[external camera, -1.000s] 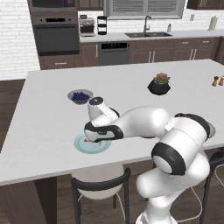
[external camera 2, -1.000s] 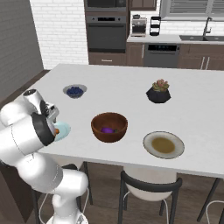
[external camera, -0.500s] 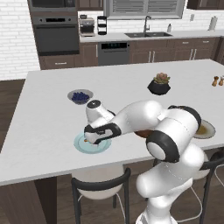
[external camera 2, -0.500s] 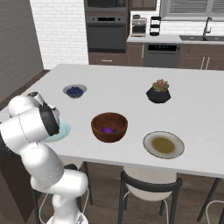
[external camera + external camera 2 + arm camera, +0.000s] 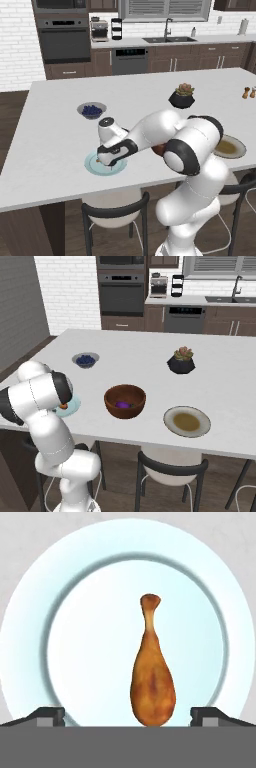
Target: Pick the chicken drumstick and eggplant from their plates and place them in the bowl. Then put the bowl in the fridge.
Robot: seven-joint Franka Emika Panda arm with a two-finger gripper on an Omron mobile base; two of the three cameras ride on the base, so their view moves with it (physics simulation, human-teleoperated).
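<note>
**End effector over the drumstick plate, jaws wide apart**

I see the end effector [image 5: 127, 714] hanging above the light-blue plate [image 5: 30, 612], jaws spread and gripping nothing. The chicken drumstick [image 5: 152, 682] lies on that plate, its thick end between the two tips, its bone end pointing away from them. Just right of the plate on the white worktop [image 5: 150, 356] stands the wooden bowl [image 5: 125, 401] with the eggplant [image 5: 122, 404] inside. Further right of the bowl sits the tan plate [image 5: 187, 421].
</note>
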